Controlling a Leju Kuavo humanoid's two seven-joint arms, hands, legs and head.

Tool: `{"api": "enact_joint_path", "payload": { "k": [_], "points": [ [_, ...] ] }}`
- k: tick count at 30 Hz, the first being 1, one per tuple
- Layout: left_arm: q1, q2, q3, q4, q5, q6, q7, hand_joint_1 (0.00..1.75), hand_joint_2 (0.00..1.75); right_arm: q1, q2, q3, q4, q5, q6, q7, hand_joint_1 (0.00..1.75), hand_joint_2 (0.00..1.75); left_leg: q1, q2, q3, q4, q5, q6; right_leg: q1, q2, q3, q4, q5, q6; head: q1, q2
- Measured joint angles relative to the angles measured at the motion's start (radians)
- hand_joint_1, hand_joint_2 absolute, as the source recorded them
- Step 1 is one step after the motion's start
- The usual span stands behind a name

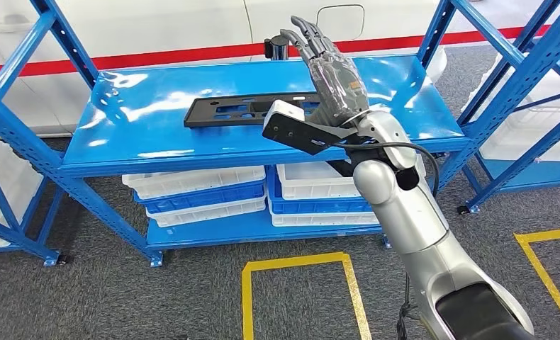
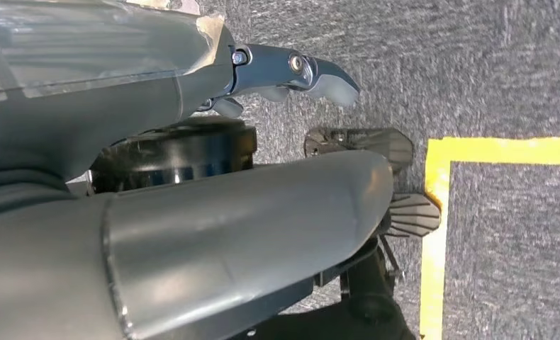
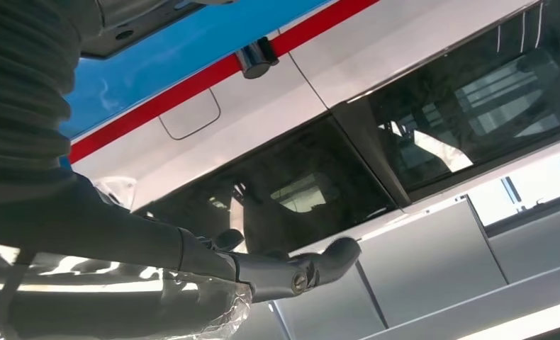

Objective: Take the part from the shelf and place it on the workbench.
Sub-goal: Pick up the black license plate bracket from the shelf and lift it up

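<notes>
Upper centre of the head view: the right hand [image 1: 332,71] is seen raised above the blue shelf [image 1: 157,131], fingers extended and held close together, pointing up and away; nothing is held in it.
Part: a long flat black part [image 1: 245,110] with cut-outs is seen lying on the shelf's top surface, centre of the frame, just left of the right hand and partly hidden behind the wrist; contact between hand and part cannot be told.
Right arm: the silver arm [image 1: 412,219] is seen rising from the lower right of the frame to the shelf edge.
Right wrist view: the right hand's thumb [image 3: 312,265] is seen stretched out at lower centre, with nothing against it; a white car body with a red stripe [image 3: 213,74] and dark windows is seen behind.
Left hand: the left hand [image 2: 291,74] is seen in the left wrist view at upper centre, over grey carpet; one finger is stretched out and nothing is seen in it, but how wide it is cannot be told.
Lower shelf: white and blue trays [image 1: 199,191] are seen stacked under the top surface.
Floor: yellow tape lines [image 1: 298,263] are seen on the grey carpet at lower centre.
</notes>
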Motion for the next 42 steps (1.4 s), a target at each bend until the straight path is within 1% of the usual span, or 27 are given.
{"api": "enact_joint_path", "payload": {
  "k": [1,3,5,7,8,9,11,12,13,15,17,18,20,21,22,23,25,26,28,30,32,35,37,38,39,41,42],
  "points": [
    [-0.001,0.000,0.000,0.000,-0.001,0.000,0.000,0.00,0.00,-0.001,0.000,0.000,0.000,0.000,0.000,-0.001,0.00,1.75,0.003,0.001,-0.031,0.050,0.010,-0.008,-0.005,0.001,0.013,-0.001,-0.008,-0.006,-0.001,0.000],
    [-0.001,0.000,0.000,0.001,-0.002,0.001,0.000,0.00,0.00,-0.001,0.001,0.000,0.000,-0.001,0.000,-0.003,0.00,1.75,0.016,0.004,-0.128,0.187,0.011,-0.031,-0.010,0.001,0.041,-0.003,-0.031,-0.012,-0.003,0.000],
    [0.000,0.001,0.000,0.001,-0.003,0.005,0.000,0.00,0.00,0.002,0.000,0.000,0.001,-0.002,0.000,-0.006,0.00,1.75,0.033,0.008,-0.221,0.274,-0.047,-0.050,-0.014,0.003,0.076,-0.003,-0.060,-0.010,-0.004,0.000],
    [0.001,0.004,0.000,0.002,-0.004,0.009,0.001,0.00,0.00,0.004,-0.001,0.000,0.001,-0.005,0.000,-0.007,0.00,1.75,0.044,0.011,-0.266,0.254,-0.100,-0.063,-0.021,0.005,0.120,-0.003,-0.095,-0.005,-0.004,0.000],
    [0.001,0.005,0.000,0.002,-0.005,0.010,0.002,0.00,0.00,0.004,-0.001,0.000,0.002,-0.006,0.000,-0.008,0.00,1.75,0.047,0.011,-0.269,0.205,-0.088,-0.066,-0.024,0.007,0.144,-0.004,-0.114,-0.001,-0.004,0.000],
    [0.002,0.007,0.000,0.002,-0.005,0.010,0.003,0.00,0.00,0.004,-0.001,0.000,0.002,-0.006,0.000,-0.009,0.00,1.75,0.050,0.012,-0.264,0.138,-0.034,-0.067,-0.027,0.007,0.164,-0.005,-0.132,0.004,-0.004,0.000],
    [0.004,0.009,-0.001,0.002,-0.006,0.010,0.007,0.00,0.00,0.005,-0.002,0.001,0.004,-0.007,0.001,-0.011,0.00,1.75,0.047,0.014,-0.248,0.015,0.139,-0.059,-0.027,0.011,0.198,-0.005,-0.166,0.018,-0.006,0.000],
    [0.004,0.009,-0.001,0.003,-0.007,0.011,0.009,0.00,0.00,0.004,-0.002,0.001,0.005,-0.008,0.002,-0.013,0.00,1.75,0.044,0.013,-0.242,-0.013,0.203,-0.053,-0.026,0.013,0.206,-0.008,-0.179,0.027,-0.006,0.000],
    [0.003,0.010,-0.001,0.003,-0.011,0.012,0.012,0.00,0.00,0.003,-0.003,0.001,0.006,-0.010,0.003,-0.016,0.00,1.75,0.038,0.012,-0.240,-0.020,0.231,-0.047,-0.026,0.015,0.216,-0.014,-0.189,0.036,-0.007,0.000],
    [-0.002,0.009,-0.003,0.004,-0.018,0.014,0.017,0.00,0.00,-0.003,-0.006,-0.001,0.007,-0.017,0.004,-0.022,0.00,1.75,0.033,0.010,-0.230,-0.014,0.217,-0.034,-0.028,0.013,0.234,-0.035,-0.203,0.051,-0.006,0.000],
    [-0.006,0.008,-0.005,0.004,-0.022,0.015,0.020,0.00,0.00,-0.007,-0.013,-0.003,0.007,-0.025,0.005,-0.028,0.00,1.75,0.033,0.009,-0.211,-0.026,0.201,-0.017,-0.025,0.007,0.217,0.013,-0.228,0.049,-0.004,0.000],
    [-0.007,0.008,-0.006,0.003,-0.022,0.015,0.021,0.00,0.00,-0.006,-0.018,-0.004,0.009,-0.027,0.006,-0.030,0.00,1.75,0.033,0.009,-0.199,-0.031,0.192,-0.010,-0.023,0.004,0.179,0.081,-0.249,0.043,-0.003,0.000],
    [-0.008,0.006,-0.008,0.003,-0.023,0.015,0.021,0.00,0.00,-0.001,-0.028,-0.003,0.014,-0.032,0.008,-0.034,0.00,1.75,0.031,0.005,-0.183,-0.034,0.175,-0.001,-0.015,0.004,0.065,0.241,-0.288,0.034,-0.002,0.000],
    [-0.008,0.005,-0.008,0.003,-0.023,0.015,0.021,0.00,0.00,0.003,-0.032,-0.003,0.017,-0.035,0.009,-0.036,0.00,1.75,0.030,0.002,-0.176,-0.033,0.168,0.000,-0.012,0.004,0.015,0.290,-0.288,0.037,-0.002,0.000],
    [-0.007,0.004,-0.009,0.003,-0.022,0.015,0.021,0.00,0.00,0.006,-0.036,-0.003,0.019,-0.038,0.009,-0.039,0.00,1.75,0.029,-0.002,-0.171,-0.031,0.161,0.000,-0.010,0.003,-0.018,0.298,-0.269,0.045,-0.002,0.000],
    [-0.007,0.004,-0.009,0.003,-0.021,0.016,0.021,0.00,0.00,0.006,-0.039,-0.003,0.022,-0.041,0.009,-0.041,0.00,1.75,0.029,-0.005,-0.165,-0.028,0.154,-0.002,-0.009,0.003,-0.032,0.265,-0.230,0.056,-0.003,0.000],
    [-0.006,0.004,-0.009,0.003,-0.019,0.017,0.021,0.00,0.00,0.004,-0.043,-0.003,0.026,-0.045,0.009,-0.046,0.00,1.75,0.028,-0.008,-0.153,-0.018,0.140,-0.008,-0.008,0.000,-0.015,0.134,-0.128,0.071,-0.002,0.000],
    [-0.007,0.003,-0.010,0.004,-0.018,0.018,0.021,0.00,0.00,0.002,-0.044,-0.002,0.029,-0.047,0.009,-0.048,0.00,1.75,0.026,-0.010,-0.148,-0.012,0.132,-0.012,-0.008,-0.002,-0.001,0.081,-0.088,0.068,-0.003,0.000],
    [-0.007,0.003,-0.010,0.004,-0.017,0.019,0.021,0.00,0.00,0.000,-0.043,-0.001,0.033,-0.050,0.009,-0.051,0.00,1.75,0.022,-0.013,-0.144,-0.006,0.122,-0.021,-0.005,-0.004,0.015,0.045,-0.053,0.045,-0.004,0.000],
    [-0.005,0.004,-0.010,0.004,-0.017,0.019,0.021,0.00,0.00,-0.004,-0.043,0.000,0.035,-0.052,0.009,-0.052,0.00,1.75,0.022,-0.012,-0.144,-0.004,0.119,-0.029,-0.007,-0.004,0.020,0.042,-0.048,0.025,-0.005,0.000],
    [-0.003,0.004,-0.011,0.004,-0.017,0.020,0.017,0.00,0.00,-0.009,-0.039,0.000,0.035,-0.053,0.009,-0.053,0.00,1.75,0.026,-0.006,-0.159,0.030,0.094,-0.043,-0.015,-0.004,0.025,0.039,-0.045,0.013,-0.006,0.000],
    [-0.003,0.005,-0.012,0.004,-0.016,0.023,0.011,0.00,0.00,-0.012,-0.035,0.002,0.035,-0.058,0.009,-0.054,0.00,1.75,0.040,0.003,-0.241,0.212,0.000,-0.066,-0.018,-0.004,0.027,0.039,-0.044,0.005,-0.010,0.000],
    [-0.002,0.006,-0.014,0.004,-0.014,0.026,0.009,0.00,0.00,-0.011,-0.034,0.004,0.036,-0.063,0.008,-0.057,0.00,1.75,0.049,0.007,-0.280,0.294,-0.024,-0.074,-0.018,-0.004,0.026,0.039,-0.045,0.005,-0.010,0.000],
    [-0.001,0.007,-0.016,0.004,-0.012,0.027,0.008,0.00,0.00,-0.011,-0.034,0.005,0.036,-0.068,0.007,-0.060,0.00,1.75,0.053,0.008,-0.271,0.277,-0.009,-0.076,-0.019,-0.004,0.027,0.039,-0.046,0.005,-0.010,0.000],
    [0.000,0.008,-0.017,0.004,-0.010,0.028,0.008,0.00,0.00,-0.011,-0.034,0.006,0.035,-0.073,0.006,-0.064,0.00,1.75,0.056,0.010,-0.242,0.222,0.021,-0.077,-0.021,-0.003,0.029,0.039,-0.048,0.007,-0.010,0.000],
    [0.001,0.008,-0.018,0.004,-0.008,0.032,0.008,0.00,0.00,-0.007,-0.036,0.005,0.023,-0.086,0.004,-0.073,0.00,1.75,0.058,0.011,-0.161,0.077,0.071,-0.074,-0.021,-0.001,0.032,0.039,-0.053,0.015,-0.010,0.000],
    [0.002,0.008,-0.018,0.004,-0.006,0.037,0.007,0.00,0.00,0.001,-0.042,0.005,0.009,-0.090,0.004,-0.076,0.00,1.75,0.056,0.010,-0.134,0.031,0.080,-0.070,-0.020,-0.001,0.032,0.038,-0.055,0.021,-0.009,0.000]
  ]
}}
